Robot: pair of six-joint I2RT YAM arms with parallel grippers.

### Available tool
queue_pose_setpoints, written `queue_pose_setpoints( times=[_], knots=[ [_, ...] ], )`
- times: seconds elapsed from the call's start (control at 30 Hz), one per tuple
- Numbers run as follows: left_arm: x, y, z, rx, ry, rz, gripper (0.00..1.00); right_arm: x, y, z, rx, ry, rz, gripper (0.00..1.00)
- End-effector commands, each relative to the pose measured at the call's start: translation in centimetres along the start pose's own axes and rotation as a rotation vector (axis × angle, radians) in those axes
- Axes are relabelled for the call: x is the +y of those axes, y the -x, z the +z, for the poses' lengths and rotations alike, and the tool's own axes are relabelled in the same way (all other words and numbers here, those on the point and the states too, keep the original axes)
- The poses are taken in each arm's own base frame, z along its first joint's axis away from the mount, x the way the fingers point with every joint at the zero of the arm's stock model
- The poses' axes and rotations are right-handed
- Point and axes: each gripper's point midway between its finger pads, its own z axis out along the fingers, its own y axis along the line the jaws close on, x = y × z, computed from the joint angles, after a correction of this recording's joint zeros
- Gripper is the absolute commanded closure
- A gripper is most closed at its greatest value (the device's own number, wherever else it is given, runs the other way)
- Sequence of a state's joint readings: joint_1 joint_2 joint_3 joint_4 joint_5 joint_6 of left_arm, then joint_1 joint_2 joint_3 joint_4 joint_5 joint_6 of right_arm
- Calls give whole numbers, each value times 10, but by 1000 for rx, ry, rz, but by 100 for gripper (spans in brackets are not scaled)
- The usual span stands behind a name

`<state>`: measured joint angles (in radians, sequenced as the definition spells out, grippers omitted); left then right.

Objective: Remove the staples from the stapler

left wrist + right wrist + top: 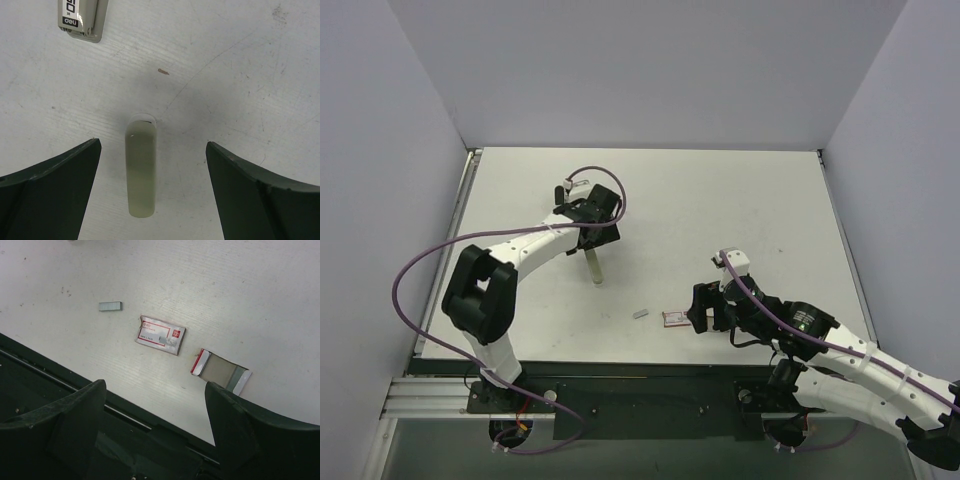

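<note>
The left tool (152, 144) hung empty with its fingers spread wide, straddling a pale slim bar (141, 170) without touching it. Whether that bar lay flat or stood on end we could not tell. The stapler (82, 22), grey with a black label at its end, lay on the bench (720, 200). In the left wrist view it was at 11 o'clock from the bar, apart from it and cut off by the frame edge. We could not see it in the top view, and we judged that the left arm covered it. The right tool (155, 384) hovered empty, fingers apart, over the bench's near edge. The staples (110, 306), a short grey strip, lay loose at 10 o'clock from the red-and-white box (161, 335), near it but not touching. An open tray (220, 371) sat at 4 o'clock from the box.

The views did not show whether any staples were inside the stapler. We judged the step in hand to be getting hold of the stapler. To do it well, the left tool would need to shift toward 11 o'clock until the stapler, not the bar, sat between its fingers. It would then turn to cross the narrow width and come down square, so that neither finger landed on top — a small smooth body would likely skid from a lopsided pinch. The right tool would have to keep clear of the loose staples.
</note>
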<state>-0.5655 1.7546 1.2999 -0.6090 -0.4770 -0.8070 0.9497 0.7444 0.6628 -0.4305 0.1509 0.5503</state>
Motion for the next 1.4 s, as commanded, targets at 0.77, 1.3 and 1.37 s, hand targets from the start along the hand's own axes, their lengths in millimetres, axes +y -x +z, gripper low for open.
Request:
queue_pose_setpoints(
  times=[0.77, 1.3, 1.37],
  knots=[
    [12, -34, 28, 32, 72, 26, 21, 1, -9, 8, 24, 5, -5, 29],
    [12, -27, 26, 11, 79, 14, 39, 1, -12, 10, 27, 12, -8, 32],
    [12, -26, 26, 9, 79, 10, 43, 1, -12, 10, 27, 12, -8, 32]
  ],
)
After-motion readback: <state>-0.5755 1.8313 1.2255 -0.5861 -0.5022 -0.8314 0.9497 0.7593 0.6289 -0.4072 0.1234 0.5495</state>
